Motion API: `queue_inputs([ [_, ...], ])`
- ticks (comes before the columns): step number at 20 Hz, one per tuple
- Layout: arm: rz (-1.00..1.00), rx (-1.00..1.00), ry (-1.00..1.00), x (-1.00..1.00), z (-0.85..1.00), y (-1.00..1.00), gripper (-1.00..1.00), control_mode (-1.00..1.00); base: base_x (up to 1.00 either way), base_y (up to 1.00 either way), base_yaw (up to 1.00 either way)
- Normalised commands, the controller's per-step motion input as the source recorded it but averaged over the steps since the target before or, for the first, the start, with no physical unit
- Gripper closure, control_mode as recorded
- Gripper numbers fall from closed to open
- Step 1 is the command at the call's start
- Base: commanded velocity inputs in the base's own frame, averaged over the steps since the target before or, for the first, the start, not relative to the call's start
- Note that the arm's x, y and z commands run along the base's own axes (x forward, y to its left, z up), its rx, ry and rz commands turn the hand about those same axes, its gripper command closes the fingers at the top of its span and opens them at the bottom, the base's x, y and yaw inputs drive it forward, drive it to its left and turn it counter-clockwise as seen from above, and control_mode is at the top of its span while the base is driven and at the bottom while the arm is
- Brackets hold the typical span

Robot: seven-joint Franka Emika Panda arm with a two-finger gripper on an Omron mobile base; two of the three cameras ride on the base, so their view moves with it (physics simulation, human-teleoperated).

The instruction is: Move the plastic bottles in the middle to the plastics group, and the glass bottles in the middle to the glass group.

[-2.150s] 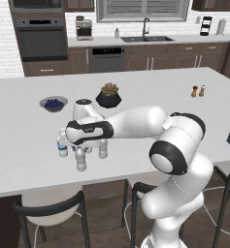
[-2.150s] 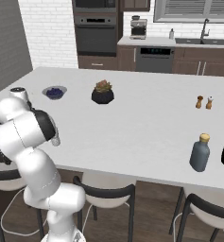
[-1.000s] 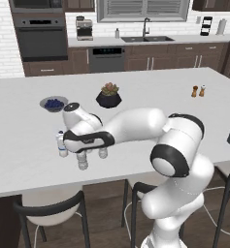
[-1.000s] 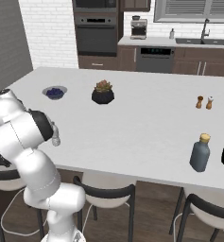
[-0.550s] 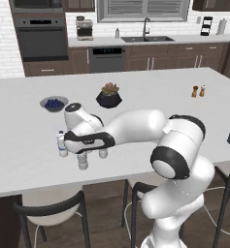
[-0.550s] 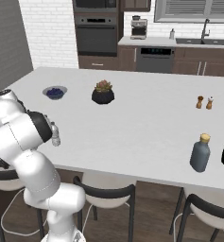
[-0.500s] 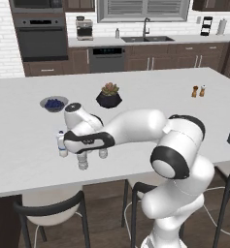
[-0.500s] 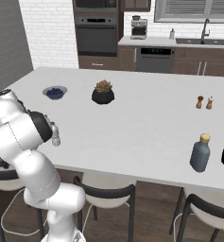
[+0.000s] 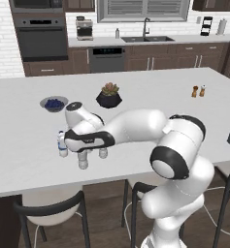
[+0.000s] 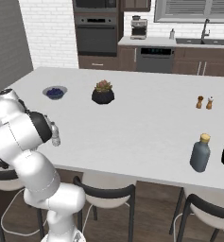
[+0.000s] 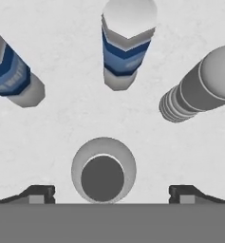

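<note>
- blue-banded clear water bottle with a white cap [image 11: 12,78] lies at the far left of the hand view; a second blue-banded clear water bottle [image 11: 125,50] stands at the top centre. together they make the plastics group, on the left part of the white desk [image 9: 150,92].
- grey, unlabelled see-through bottle with a dark grey cap [image 11: 103,172] sits straight below the camera, between the two dark tips of the claw [image 11: 111,193]. the tips stand wide apart, well clear of the bottle on both sides, and grip nothing; in my judgement this bottle has just been set down beside the group.
- a second unlabelled greyish see-through bottle [image 11: 197,90] stands to the right of it, near the labelled pair, so both plastic bottles look delivered.
- from the left base view the white arm bends low over this cluster, with a small bottle [image 9: 62,144] just beside the wrist and two more under the hand.
- further right on the desk are a black pot with a small plant [image 10: 103,94], then two small brown shakers [image 10: 204,102].
- at the far right, near the front edge, stands the wide dark slate-blue glass bottle with a yellowish cap [image 10: 200,152], well apart from the arm and not yet moved.
- risk: the four bottles stand close together, so lifting the hand at a slant, or swinging toward the glass bottle too early, could clip a cap and topple one. the long reach across could also brush the pot.
</note>
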Motion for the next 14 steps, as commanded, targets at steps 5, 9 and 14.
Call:
queue_inputs([
  [5,0.07,0.05,-0.09,-0.13,0.32,-0.07,-1.0,-1.0,0.0,0.0,0.0],
  [9,0.04,0.06,-0.08,-0.27,0.66,-0.12,-1.0,-1.0,0.0,0.0,0.0],
  [14,0.0,0.02,-0.1,-0.37,0.45,-0.62,-1.0,-1.0,0.0,0.0,0.0],
])
